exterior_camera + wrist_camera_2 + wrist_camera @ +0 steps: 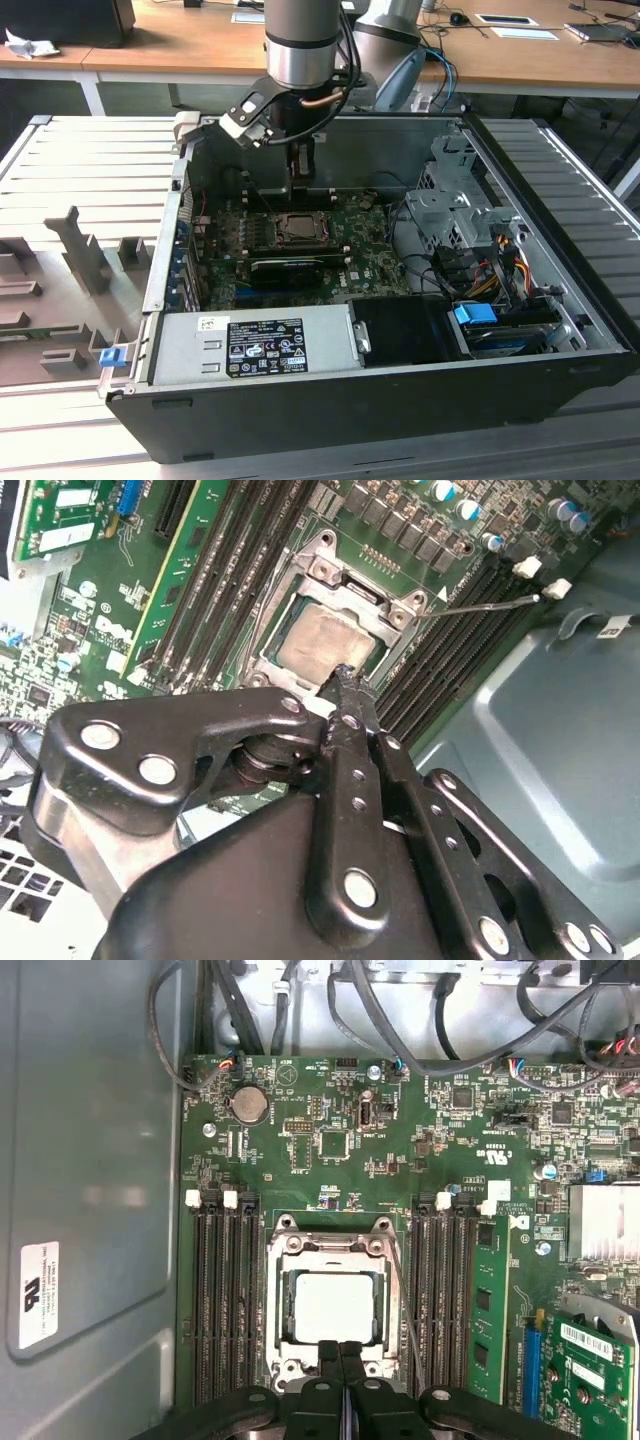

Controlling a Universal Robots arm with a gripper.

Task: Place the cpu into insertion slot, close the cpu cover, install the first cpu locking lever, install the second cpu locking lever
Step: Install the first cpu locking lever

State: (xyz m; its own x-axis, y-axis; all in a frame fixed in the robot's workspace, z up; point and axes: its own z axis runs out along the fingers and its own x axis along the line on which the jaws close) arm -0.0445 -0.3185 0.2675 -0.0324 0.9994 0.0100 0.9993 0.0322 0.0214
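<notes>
The cpu [338,1307] lies flat in the slot [290,1365] at the middle of the green board [330,1140], its dull silver top showing through the square cut-out of the cover [330,1244], which lies down flat around it. In the second wrist view the cpu [325,645] sits the same way, framed by the cover [365,592]. The tool [340,1348] stands just at the chip's edge, over the rim of the cover, with its two black fingers pressed together and nothing between them; whether the tips touch the metal cannot be told. In the second wrist view the tool [345,672] points down at that same edge. A thin wire lever [401,1300] runs along one side of the slot, and in the second wrist view the lever [485,604] reaches out over the black memory slots [215,570]. Memory slots flank the socket on both sides. In the exterior view the arm [300,40] reaches down into the open case [400,390], the tool [300,185] directly above the cpu [298,228]; the case rests on a grey ribbed counter [90,170].
</notes>
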